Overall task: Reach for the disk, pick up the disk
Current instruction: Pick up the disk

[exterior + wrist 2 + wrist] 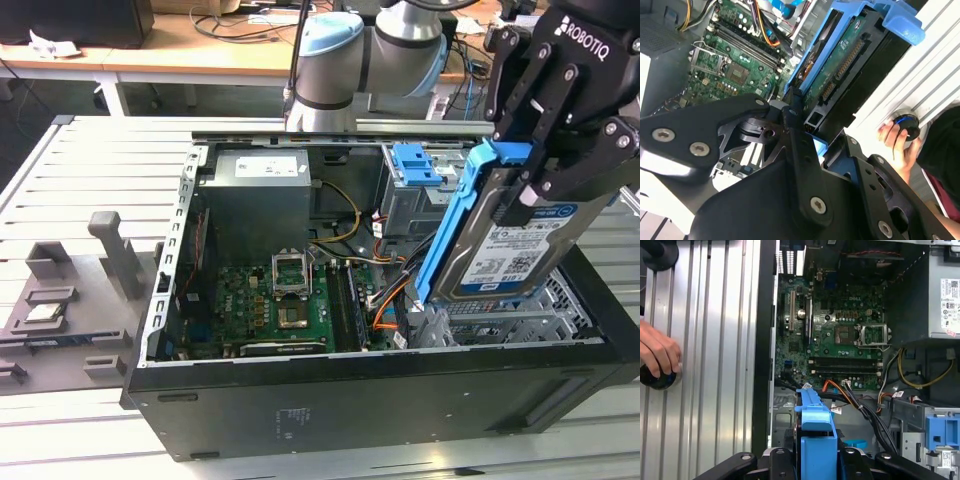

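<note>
— Black metal fingers: how is the gripper (532,178) set?
— It is clamped on the disk (510,245), pinched at the upper end between both fingers.
— Where is the disk held?
— It is raised and tilted above the drive cage (520,320), at the exterior view's right of the open computer case (400,400). The blue side rail (450,235) is seen along its edge; the motherboard (280,310) lies lower, to the left.
— Anything beyond?
— A person's hand (657,352) is rested on a black knob (660,380) on the slatted table (715,365).

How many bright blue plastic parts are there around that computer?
2: the blue frame around the disk held by the gripper, and a latch inside the case behind it. Others may be hidden.
</note>
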